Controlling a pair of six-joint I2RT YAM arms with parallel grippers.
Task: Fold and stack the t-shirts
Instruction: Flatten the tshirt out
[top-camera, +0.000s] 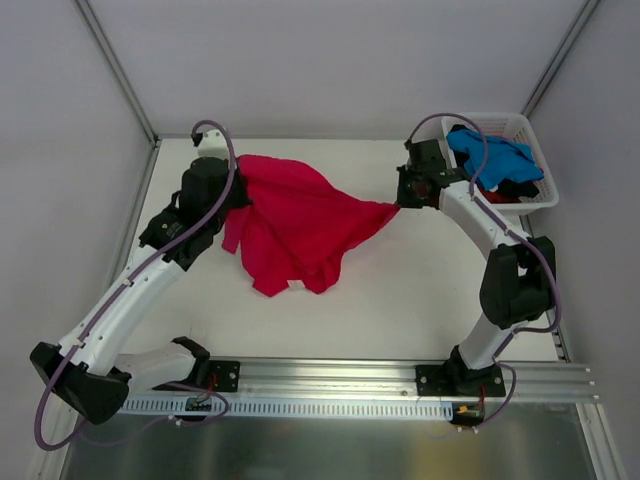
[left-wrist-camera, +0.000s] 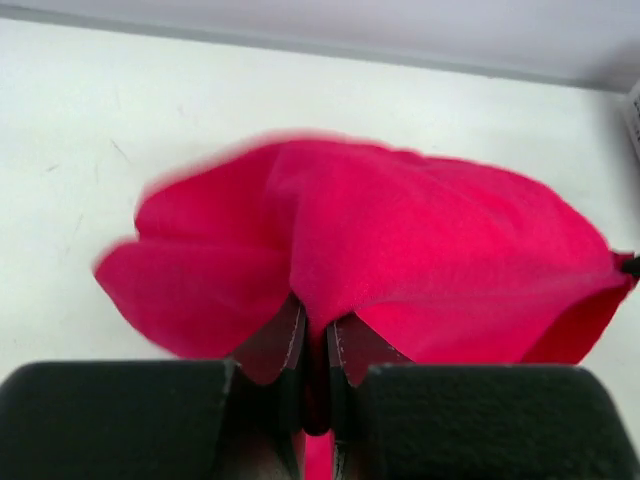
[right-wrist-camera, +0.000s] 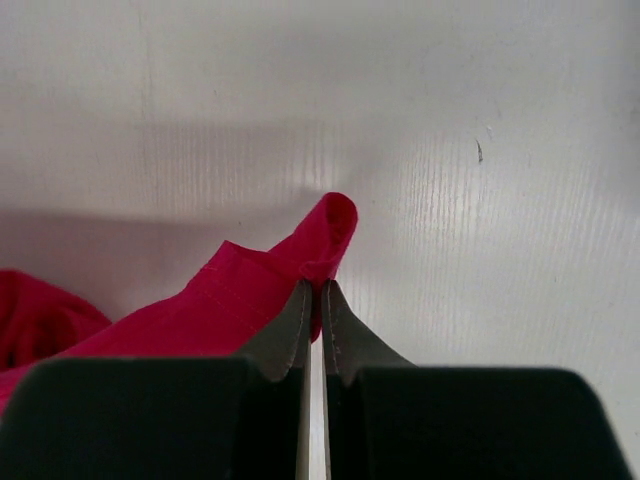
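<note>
A crimson-red t-shirt (top-camera: 300, 225) hangs stretched between my two grippers above the white table, its lower part drooping onto the table. My left gripper (top-camera: 238, 190) is shut on its left edge; in the left wrist view the cloth (left-wrist-camera: 420, 250) is pinched between the fingers (left-wrist-camera: 283, 345). My right gripper (top-camera: 398, 205) is shut on the shirt's right corner, seen as a hemmed tip (right-wrist-camera: 325, 235) in the right wrist view. A bright blue t-shirt (top-camera: 495, 160) and dark ones lie in the basket.
A white slatted plastic basket (top-camera: 535, 190) stands at the back right corner, next to my right arm. Grey walls enclose the table on three sides. A metal rail (top-camera: 330, 385) runs along the near edge.
</note>
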